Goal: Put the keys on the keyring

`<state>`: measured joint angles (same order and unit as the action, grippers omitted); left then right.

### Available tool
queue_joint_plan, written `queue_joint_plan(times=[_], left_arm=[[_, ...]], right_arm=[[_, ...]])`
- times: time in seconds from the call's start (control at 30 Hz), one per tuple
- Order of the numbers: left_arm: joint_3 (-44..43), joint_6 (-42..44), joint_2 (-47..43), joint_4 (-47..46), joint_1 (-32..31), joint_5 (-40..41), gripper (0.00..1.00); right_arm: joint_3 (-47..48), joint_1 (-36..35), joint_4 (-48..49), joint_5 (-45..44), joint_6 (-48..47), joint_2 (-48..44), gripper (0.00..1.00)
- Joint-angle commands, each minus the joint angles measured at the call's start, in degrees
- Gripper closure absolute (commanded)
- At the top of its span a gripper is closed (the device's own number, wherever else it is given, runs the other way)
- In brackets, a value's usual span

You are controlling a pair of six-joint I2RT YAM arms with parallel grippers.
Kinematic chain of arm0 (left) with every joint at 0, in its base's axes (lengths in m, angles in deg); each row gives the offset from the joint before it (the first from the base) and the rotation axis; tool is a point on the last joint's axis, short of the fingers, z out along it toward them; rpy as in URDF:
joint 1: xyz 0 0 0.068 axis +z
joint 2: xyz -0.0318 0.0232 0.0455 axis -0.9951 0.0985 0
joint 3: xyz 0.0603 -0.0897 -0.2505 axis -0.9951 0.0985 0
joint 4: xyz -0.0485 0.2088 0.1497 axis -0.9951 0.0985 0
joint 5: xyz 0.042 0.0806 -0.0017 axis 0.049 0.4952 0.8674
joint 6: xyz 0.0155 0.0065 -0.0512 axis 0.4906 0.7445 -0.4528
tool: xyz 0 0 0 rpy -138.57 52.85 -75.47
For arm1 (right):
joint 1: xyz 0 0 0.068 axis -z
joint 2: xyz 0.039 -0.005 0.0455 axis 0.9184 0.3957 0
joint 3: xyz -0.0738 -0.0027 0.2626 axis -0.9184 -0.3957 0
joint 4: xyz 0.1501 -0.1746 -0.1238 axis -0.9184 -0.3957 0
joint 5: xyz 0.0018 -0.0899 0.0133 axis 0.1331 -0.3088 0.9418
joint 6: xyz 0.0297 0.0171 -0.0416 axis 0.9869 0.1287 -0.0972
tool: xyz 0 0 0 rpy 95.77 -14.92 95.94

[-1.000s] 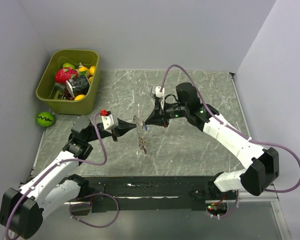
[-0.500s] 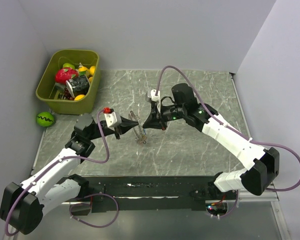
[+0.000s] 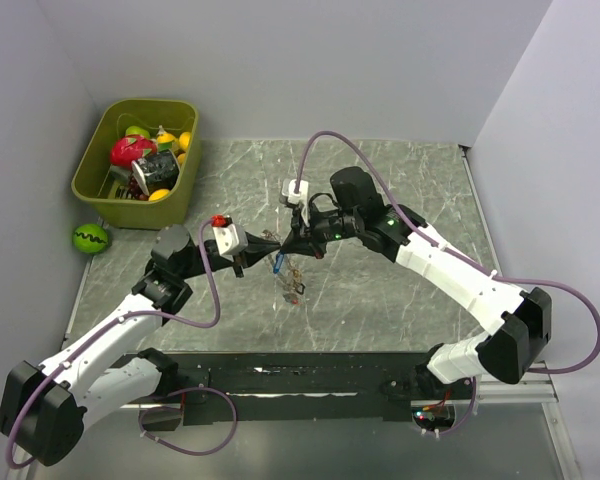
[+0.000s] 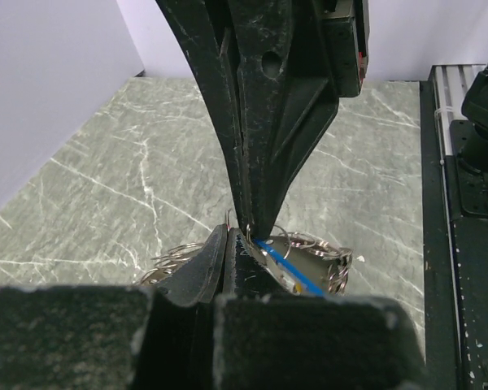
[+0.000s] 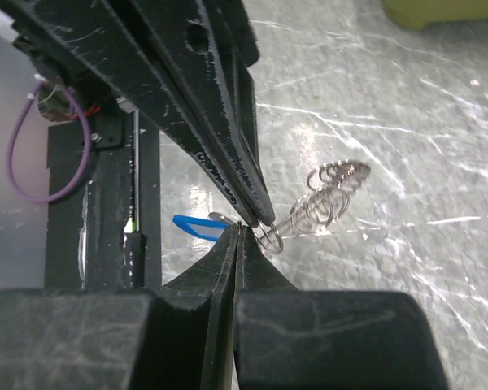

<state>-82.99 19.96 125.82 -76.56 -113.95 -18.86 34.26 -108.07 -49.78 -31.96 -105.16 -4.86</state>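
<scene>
Left tool [image 3: 264, 241], right tool [image 3: 289, 243] tip-to-tip (both clamped), keyring [image 5: 329, 195] dangling below

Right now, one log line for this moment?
left gripper: shut on keyring | right gripper: shut on blue-tagged key | tips meeting above table

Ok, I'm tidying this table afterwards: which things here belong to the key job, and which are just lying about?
In the job: silver metal-ring keyring, held by the left gripper; small silver key with blue plastic tag, held by the right gripper.
Lying about: olive-green plastic bin, toys inside it, green striped ball.
</scene>
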Motion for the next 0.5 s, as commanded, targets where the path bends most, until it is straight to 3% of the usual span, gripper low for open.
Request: queue_joint_plan(times=[0.0,0.47], left_arm=[[-2.98,2.24,-0.69,-1.5,-0.45,0.83,0.99],[-2.54,2.24,-1.92,-1.85,-0.72,0.14,0.99]], right_arm=[[1.0,-0.27,3.14,-4.84,1.27,-2.33,1.0],[-0.49,-0.19,5.0,-6.34,1.89,-3.31,1.0]])
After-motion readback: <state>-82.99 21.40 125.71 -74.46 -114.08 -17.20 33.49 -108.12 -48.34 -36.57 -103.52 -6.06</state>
